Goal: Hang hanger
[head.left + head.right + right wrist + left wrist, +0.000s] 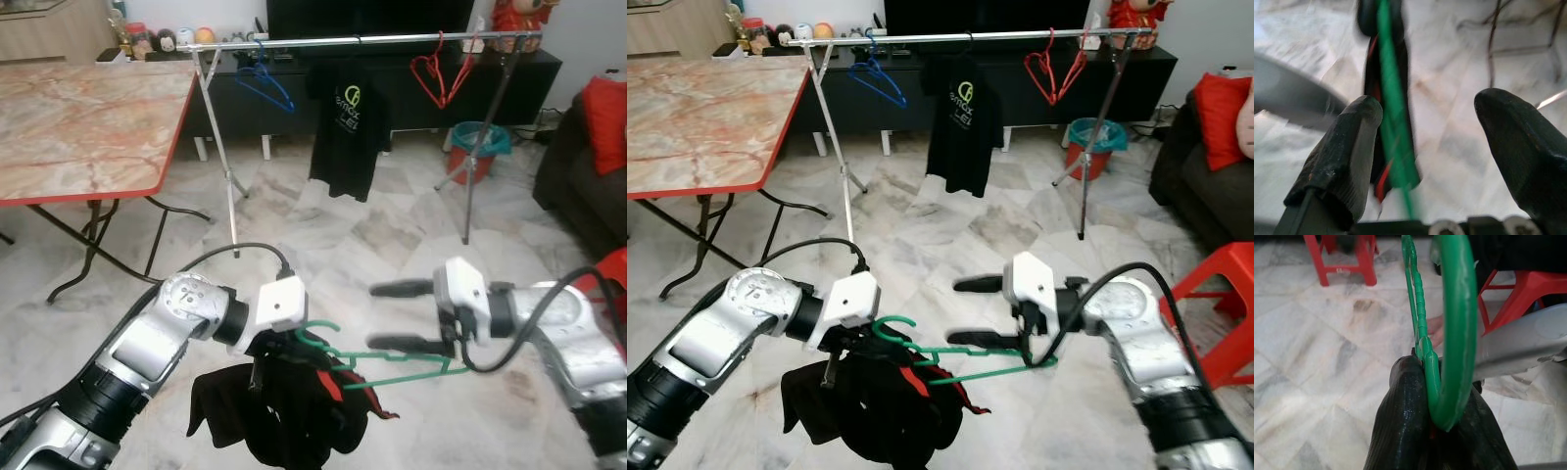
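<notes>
A green hanger [397, 358] carries a crumpled black garment [284, 416] with red trim, low above the floor. My left gripper [266, 360] is shut on the hanger near its hook, and the left wrist view shows both black fingers [1405, 421] clamped on the green plastic [1455, 333]. My right gripper [387, 315] is open at the hanger's right end. The green arm [1393, 122] runs beneath its fingers, close beside one fingertip [1359, 127]. Farther off stands the silver clothes rail [362, 41].
On the rail hang a blue hanger [265, 85], a black T-shirt [343, 122] and red hangers [441, 76]. A marble-top table with a red edge [88, 122] stands at left. A red stool [1225, 304], a dark sofa [578, 166] and a teal bin [478, 145] are at right.
</notes>
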